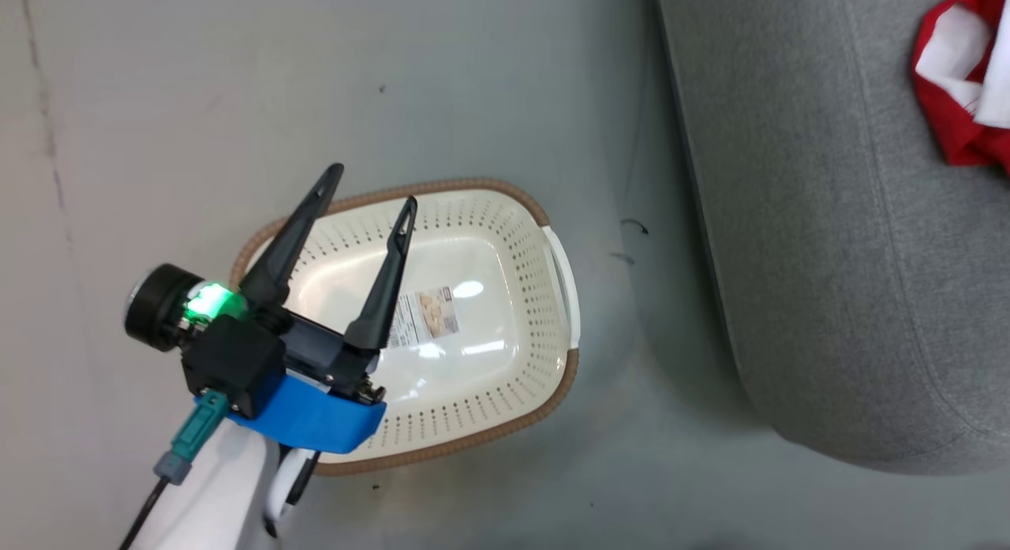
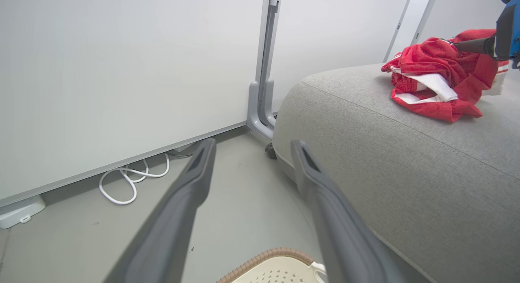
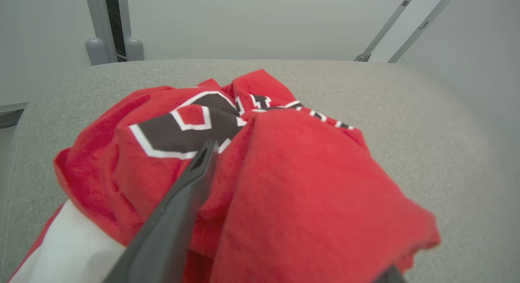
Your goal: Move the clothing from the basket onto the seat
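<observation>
The left gripper [image 1: 372, 187] has its fingers spread wide, gripping nothing, with the oval cream-white perforated plastic basket [image 1: 513, 218] beneath them. The right gripper [image 3: 252, 147] has its fingers parted too, released. The crumpled bright red-and-white fabric clothing [image 3: 308, 193] lies between them and over one, on the large grey upholstered sofa seat [image 3: 406, 112] underneath.

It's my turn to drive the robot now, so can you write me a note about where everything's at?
Left gripper: open, holding nothing, above the basket.
Right gripper: looks open, with a fold of the clothing bunched between its fingers.
Clothing: heaped on the seat.
Basket: on the floor beside the seat. No clothing seen inside, just its paper label.
Done: the clothing is on the seat.
Left: probably just lifting the right gripper clear of the cloth.
</observation>
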{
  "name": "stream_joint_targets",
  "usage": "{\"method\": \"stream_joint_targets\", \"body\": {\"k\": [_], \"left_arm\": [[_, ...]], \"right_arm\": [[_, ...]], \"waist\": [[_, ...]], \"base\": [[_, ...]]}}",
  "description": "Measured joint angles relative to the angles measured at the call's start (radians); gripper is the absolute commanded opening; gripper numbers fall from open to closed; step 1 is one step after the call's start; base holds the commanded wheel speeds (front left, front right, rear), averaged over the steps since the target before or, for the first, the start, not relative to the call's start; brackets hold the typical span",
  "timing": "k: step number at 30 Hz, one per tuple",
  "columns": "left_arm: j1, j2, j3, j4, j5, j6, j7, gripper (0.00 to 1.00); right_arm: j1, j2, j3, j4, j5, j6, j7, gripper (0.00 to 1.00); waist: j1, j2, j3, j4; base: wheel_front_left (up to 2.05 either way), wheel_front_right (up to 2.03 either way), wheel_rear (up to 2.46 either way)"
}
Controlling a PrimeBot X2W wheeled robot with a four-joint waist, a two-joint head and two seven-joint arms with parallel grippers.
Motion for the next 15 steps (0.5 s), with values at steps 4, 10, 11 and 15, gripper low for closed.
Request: {"method": "stream_joint_targets", "body": {"k": [4,10,11,15], "left_arm": [[0.021,-0.036,0.002,0.019,-0.002,0.0,0.0,1.0],[0.067,-0.082,0.025,0.049,-0.013,-0.002,0.0,1.0],[0.077,-0.089,0.03,0.053,-0.016,-0.002,0.0,1.0],[0.122,-0.118,0.05,0.07,-0.019,-0.004,0.0,1.0]], "right_arm": [[0.031,-0.001,0.026,0.044,-0.001,0.0,-0.045,1.0],[0.109,0.017,0.067,0.071,0.044,0.0,-0.123,1.0],[0.127,0.024,0.077,0.07,0.052,0.0,-0.132,1.0],[0.217,0.067,0.115,0.048,0.096,0.0,-0.16,1.0]], "waist": [[0.0,0.0,-0.058,0.009],[-0.0001,0.0,-0.162,0.022],[-0.0002,0.0,-0.179,0.024],[-0.0003,0.0,-0.253,0.029]], "base": [[0.0,0.0,0.0],[0.0,0.0,0.0],[0.0,0.0,0.0],[0.0,0.0,0.0]]}}
